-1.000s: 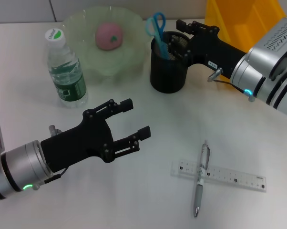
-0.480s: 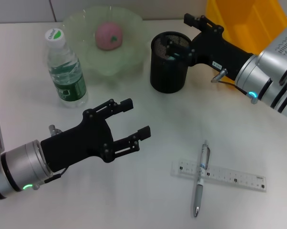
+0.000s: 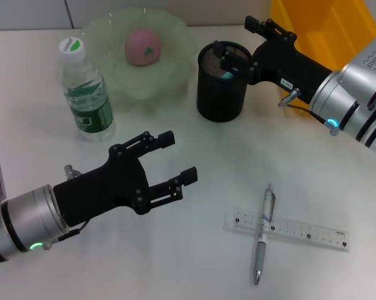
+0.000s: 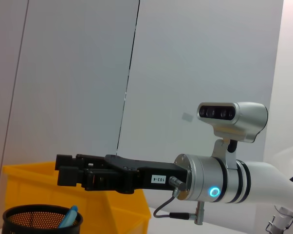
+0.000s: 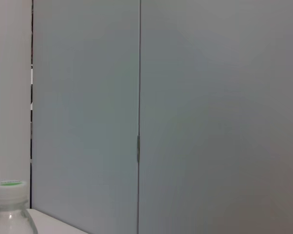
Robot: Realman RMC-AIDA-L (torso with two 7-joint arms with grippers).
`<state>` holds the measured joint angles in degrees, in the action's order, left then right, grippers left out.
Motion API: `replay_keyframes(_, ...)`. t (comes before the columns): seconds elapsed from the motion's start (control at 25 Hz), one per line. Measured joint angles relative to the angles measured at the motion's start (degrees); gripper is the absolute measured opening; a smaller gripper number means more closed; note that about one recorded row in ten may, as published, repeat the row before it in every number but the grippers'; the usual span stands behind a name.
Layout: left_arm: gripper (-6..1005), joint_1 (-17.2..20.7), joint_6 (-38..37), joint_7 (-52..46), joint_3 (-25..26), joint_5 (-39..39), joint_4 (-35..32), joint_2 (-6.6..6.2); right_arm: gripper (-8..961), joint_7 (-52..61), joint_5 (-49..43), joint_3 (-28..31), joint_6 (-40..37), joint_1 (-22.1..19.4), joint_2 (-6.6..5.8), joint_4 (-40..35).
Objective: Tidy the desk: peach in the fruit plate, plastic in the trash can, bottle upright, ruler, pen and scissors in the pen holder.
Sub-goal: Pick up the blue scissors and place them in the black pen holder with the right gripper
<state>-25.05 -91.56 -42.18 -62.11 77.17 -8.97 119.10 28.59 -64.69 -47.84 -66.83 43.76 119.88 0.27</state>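
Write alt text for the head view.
The right gripper, open, hovers over a black pen holder with blue scissors inside. The open left gripper hangs over the desk. A pen lies across a ruler; a bottle stands beside a peach in its plate.

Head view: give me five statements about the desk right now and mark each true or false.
1. The peach lies in the fruit plate. True.
2. The bottle lies on its side. False: it stands upright.
3. The pen lies across the ruler. True.
4. The left gripper holds the pen. False: it is open, empty, apart from it.
5. The right gripper is at the pen holder. True.
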Motion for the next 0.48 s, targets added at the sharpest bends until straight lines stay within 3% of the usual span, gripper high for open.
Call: replay_keyframes(0.48,785,0.02,0.23,0.48,0.18,0.0,0.0,-0.01,813,0.33,0.0,0.03,0.07,0.01,0.0,0.0)
